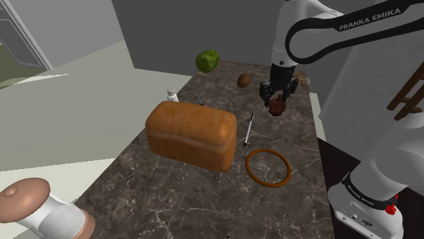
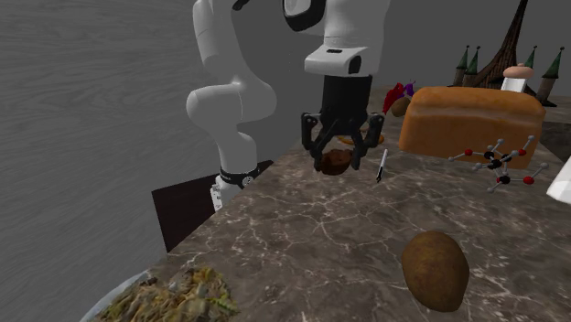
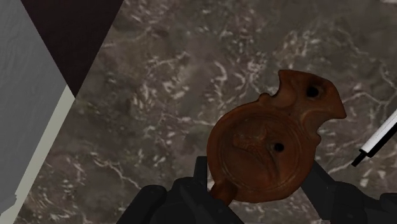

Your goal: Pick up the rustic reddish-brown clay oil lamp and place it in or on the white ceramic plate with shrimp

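Gripper [image 2: 339,159] pinching the reddish-brown oil lamp [image 3: 267,149].
Lamp clamped between both fingers, directly under the hand, over the dark marbled counter [image 2: 302,238]; white pen [image 2: 382,166] just beside the gripper.

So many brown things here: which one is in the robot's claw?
The reddish-brown oil lamp, clasped between the fingers of the gripper; the bread loaf, ring and potato-like lump lie untouched.
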Controlling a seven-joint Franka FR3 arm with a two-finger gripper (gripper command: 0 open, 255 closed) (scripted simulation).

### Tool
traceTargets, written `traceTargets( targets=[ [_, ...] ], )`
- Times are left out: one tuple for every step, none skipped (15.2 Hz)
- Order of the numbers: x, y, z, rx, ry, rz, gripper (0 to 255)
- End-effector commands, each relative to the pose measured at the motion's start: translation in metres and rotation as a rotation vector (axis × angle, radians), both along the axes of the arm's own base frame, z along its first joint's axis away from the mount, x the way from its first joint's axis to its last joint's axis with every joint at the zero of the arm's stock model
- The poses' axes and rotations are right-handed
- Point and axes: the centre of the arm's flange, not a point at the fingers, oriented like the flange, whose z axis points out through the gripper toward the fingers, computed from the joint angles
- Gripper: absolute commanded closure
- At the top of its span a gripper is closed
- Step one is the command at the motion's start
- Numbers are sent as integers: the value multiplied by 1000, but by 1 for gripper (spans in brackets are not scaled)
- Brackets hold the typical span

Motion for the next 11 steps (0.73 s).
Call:
traceTargets(
  targets=[
    [0,0,11,0,0,0,255],
    [0,0,16,0,0,0,255],
    [0,0,21,0,0,0,255],
    [0,0,26,0,0,0,255],
    [0,0,32,0,0,0,255],
    [0,0,37,0,0,0,255],
    [0,0,42,0,0,0,255],
    [0,0,48,0,0,0,255],
    [0,0,53,0,0,0,255],
    [0,0,58,0,0,0,255],
    [0,0,63,0,0,0,255]
  ],
)
